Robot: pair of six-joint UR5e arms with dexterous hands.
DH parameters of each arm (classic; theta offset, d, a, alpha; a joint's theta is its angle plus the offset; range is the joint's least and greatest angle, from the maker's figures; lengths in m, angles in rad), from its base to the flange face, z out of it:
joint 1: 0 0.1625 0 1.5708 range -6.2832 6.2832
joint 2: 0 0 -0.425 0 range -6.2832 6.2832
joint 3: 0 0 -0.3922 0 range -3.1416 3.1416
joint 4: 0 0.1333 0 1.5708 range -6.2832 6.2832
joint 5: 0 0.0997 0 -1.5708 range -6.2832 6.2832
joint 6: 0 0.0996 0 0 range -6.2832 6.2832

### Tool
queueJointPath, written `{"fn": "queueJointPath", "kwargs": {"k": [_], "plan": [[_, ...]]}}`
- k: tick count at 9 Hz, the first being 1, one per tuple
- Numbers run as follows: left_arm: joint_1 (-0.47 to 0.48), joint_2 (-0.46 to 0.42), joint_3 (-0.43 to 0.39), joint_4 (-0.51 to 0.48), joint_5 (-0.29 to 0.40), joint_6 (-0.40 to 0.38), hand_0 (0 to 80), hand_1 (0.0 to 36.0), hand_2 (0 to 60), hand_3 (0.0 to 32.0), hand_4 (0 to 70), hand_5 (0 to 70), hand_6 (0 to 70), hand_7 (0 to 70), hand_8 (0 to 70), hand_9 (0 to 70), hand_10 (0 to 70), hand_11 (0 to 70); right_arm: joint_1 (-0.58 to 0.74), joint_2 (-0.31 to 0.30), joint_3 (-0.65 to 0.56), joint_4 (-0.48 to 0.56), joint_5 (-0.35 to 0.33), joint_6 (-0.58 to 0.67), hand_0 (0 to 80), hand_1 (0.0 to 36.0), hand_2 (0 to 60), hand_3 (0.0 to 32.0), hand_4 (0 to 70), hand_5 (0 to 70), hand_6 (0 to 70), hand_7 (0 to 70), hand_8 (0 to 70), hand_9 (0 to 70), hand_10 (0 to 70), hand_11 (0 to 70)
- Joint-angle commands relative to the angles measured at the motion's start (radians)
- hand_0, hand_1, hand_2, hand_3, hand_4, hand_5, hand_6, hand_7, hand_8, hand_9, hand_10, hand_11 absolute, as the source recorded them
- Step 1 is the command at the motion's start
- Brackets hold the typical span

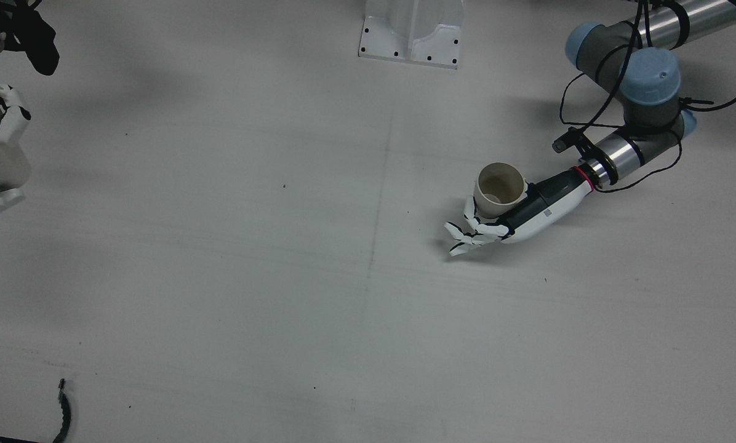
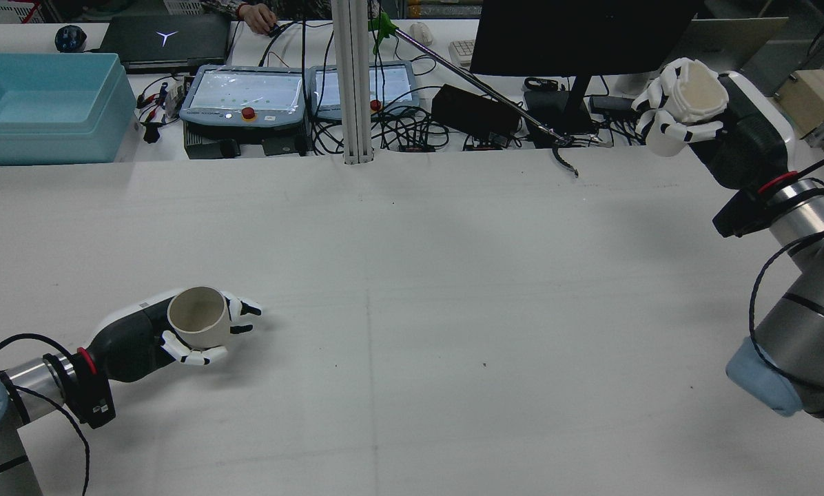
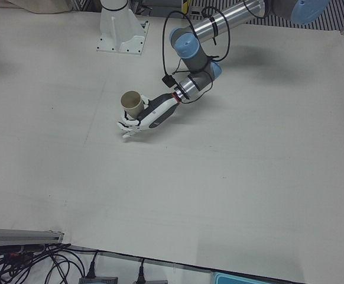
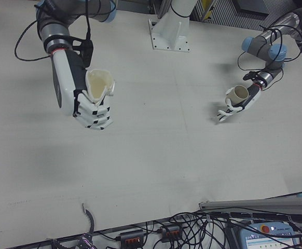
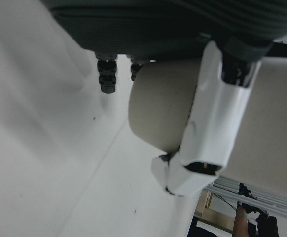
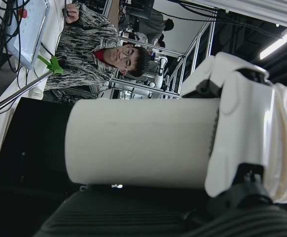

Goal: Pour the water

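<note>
A beige cup (image 2: 197, 317) stands upright with its mouth up, low at the table, on the robot's left side; it also shows in the front view (image 1: 499, 187). My left hand (image 2: 171, 337) is wrapped around its side, with fingers (image 1: 469, 232) curled past it. My right hand (image 4: 83, 98) is raised well above the table and is shut on a white vessel (image 4: 98, 85) with a wide, uneven open mouth, held roughly upright. The vessel fills the right hand view (image 6: 143, 143). Hands and vessels are far apart, across the table's width.
A white arm pedestal (image 1: 412, 31) stands at the robot's edge of the table. A black hooked grabber end (image 1: 64, 412) lies near the operators' edge. Beyond that edge stand a blue bin (image 2: 40, 103), teach pendants (image 2: 243, 96) and a monitor (image 2: 577, 34).
</note>
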Motion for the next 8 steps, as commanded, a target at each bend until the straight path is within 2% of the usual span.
{"fn": "queueJointPath", "kwargs": {"k": [1,2,4,6,7,8], "plan": [[-0.217,0.209,-0.006,-0.149,0.005,-0.013,80.0,36.0,60.0,0.0,70.0,70.0,18.8,32.1,7.2,7.8,7.5,13.6,0.022,-0.054,-0.550,0.570,-0.035,0.123,63.0,36.0,60.0,0.0,29.7,70.0,49.5,67.3,36.0,49.5,34.3,51.3],[-0.295,0.254,-0.009,-0.172,0.010,-0.013,80.0,36.0,60.0,0.0,70.0,70.0,18.6,32.0,7.2,7.8,7.3,13.3,0.012,-0.045,-0.676,0.660,-0.030,0.123,63.1,36.0,60.0,0.0,32.2,70.0,51.0,69.7,37.3,50.9,34.7,51.8],[-0.354,0.335,0.003,-0.239,0.004,-0.004,80.0,36.0,60.0,0.0,70.0,70.0,18.7,32.3,7.1,7.8,7.1,13.0,-0.001,-0.013,-0.879,0.779,-0.029,0.119,61.9,36.0,60.0,0.0,32.7,70.0,50.2,69.0,37.9,51.7,36.1,53.4],[-0.377,0.348,0.050,-0.287,0.001,0.000,80.0,36.0,60.0,0.0,70.0,70.0,17.9,31.1,7.0,7.8,7.1,12.6,0.021,-0.011,-0.889,0.813,-0.029,0.141,59.6,36.0,60.0,0.0,34.1,70.0,49.5,67.7,38.9,53.0,37.5,55.1],[-0.379,0.348,0.087,-0.319,-0.001,0.000,79.7,36.0,60.0,0.0,70.0,70.0,17.8,30.9,6.8,7.6,7.1,12.4,0.035,-0.019,-0.889,0.812,-0.036,0.139,62.6,36.0,60.0,0.0,36.0,70.0,49.0,67.6,37.3,50.8,33.6,50.2],[-0.376,0.348,0.127,-0.351,-0.010,0.006,78.8,36.0,60.0,0.0,70.0,70.0,17.5,30.7,6.8,7.6,7.1,12.4,0.037,-0.034,-0.889,0.810,-0.041,0.138,64.0,29.0,31.3,0.0,29.4,70.0,26.6,41.1,16.7,21.7,13.3,21.5]]}}
